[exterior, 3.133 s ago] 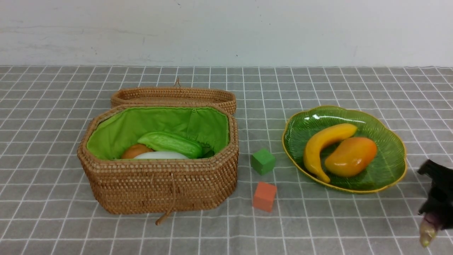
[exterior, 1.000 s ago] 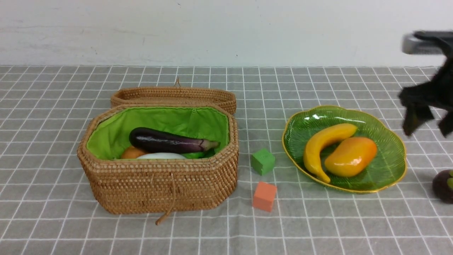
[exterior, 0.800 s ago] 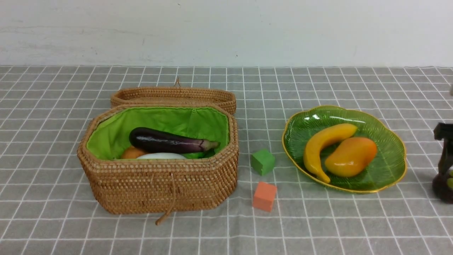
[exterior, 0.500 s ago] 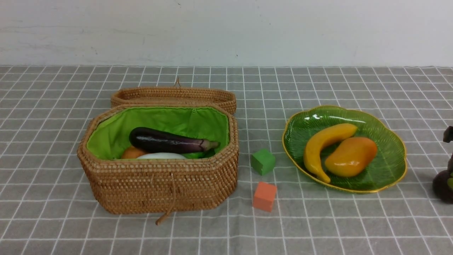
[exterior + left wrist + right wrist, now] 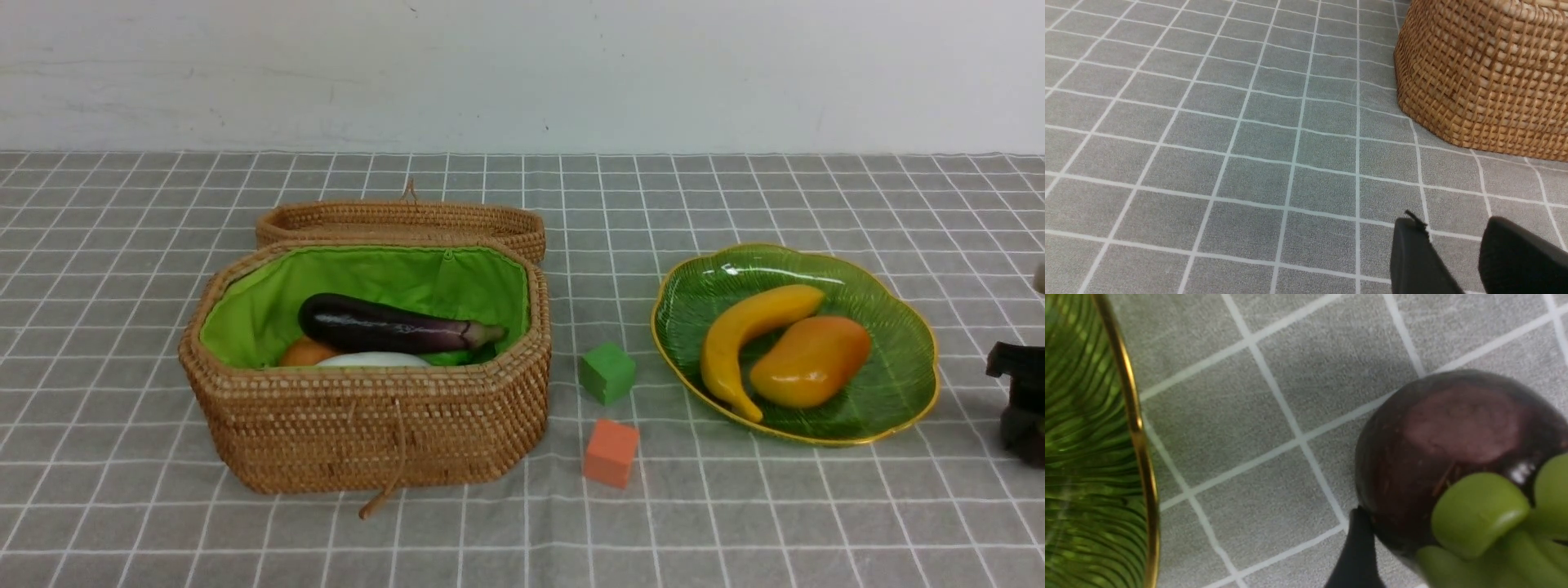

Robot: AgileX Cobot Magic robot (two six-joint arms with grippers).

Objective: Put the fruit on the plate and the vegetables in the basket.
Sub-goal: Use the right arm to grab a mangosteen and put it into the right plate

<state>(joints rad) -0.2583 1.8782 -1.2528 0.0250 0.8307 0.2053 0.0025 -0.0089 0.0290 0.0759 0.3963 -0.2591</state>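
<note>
Right of the plate (image 5: 914,327), the right gripper (image 5: 1020,400) stands spread around the mangosteen (image 5: 1453,457).

Landmark: plate (image 5: 914,343).

- Left of plate: open cloth strip, partly blocked by green cube (image 5: 607,372) and orange cube (image 5: 611,452); narrow lane between cubes and plate rim.
- Further left of plate: basket (image 5: 367,425), open lid (image 5: 400,222) behind it; tall obstacle.
- Behind plate: bare cloth to wall, unobstructed.
- In front of plate: bare cloth, unobstructed.
- Right of plate: mangosteen (image 5: 1453,457) on cloth near rim, apart from it; right gripper (image 5: 1020,392) over it; bare cloth gap between.
- Plate surface: banana (image 5: 747,335) and mango (image 5: 810,361) fill centre; right and rear portions free.
</note>
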